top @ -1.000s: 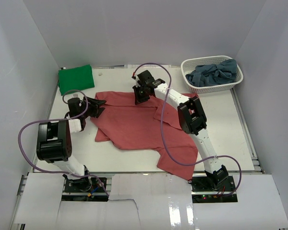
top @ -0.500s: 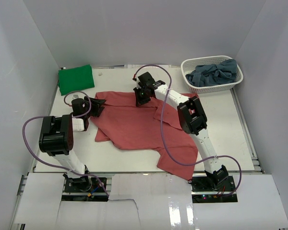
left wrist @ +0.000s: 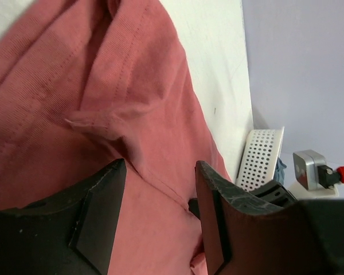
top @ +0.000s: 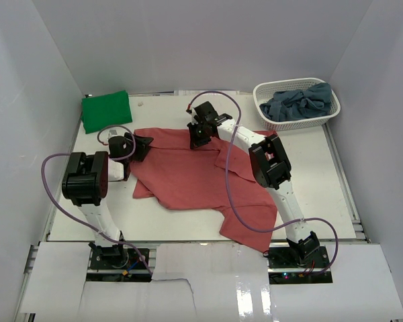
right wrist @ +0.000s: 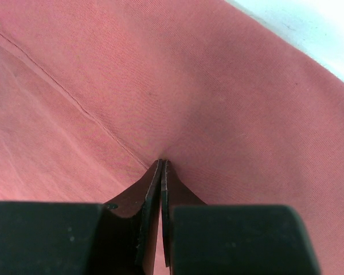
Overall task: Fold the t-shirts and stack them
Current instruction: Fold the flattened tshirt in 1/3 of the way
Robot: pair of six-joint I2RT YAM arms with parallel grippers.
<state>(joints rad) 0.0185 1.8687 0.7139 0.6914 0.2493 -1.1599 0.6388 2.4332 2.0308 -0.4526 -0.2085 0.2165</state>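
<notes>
The right end effector (right wrist: 161, 162) pinches the salmon-red shirt (top: 188, 176).

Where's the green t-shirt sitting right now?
Top view: the green t-shirt lies folded at the table's far-left corner, beyond the left gripper and just left of the salmon-red t-shirt's far edge.

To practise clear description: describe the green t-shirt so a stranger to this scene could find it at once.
Start at the white table and go to its far left corner. There lies the green t-shirt, folded into a neat rectangle. It alone is green and folded: the salmon-red t-shirt lies spread out, the grey-blue ones sit heaped in the basket.
</notes>
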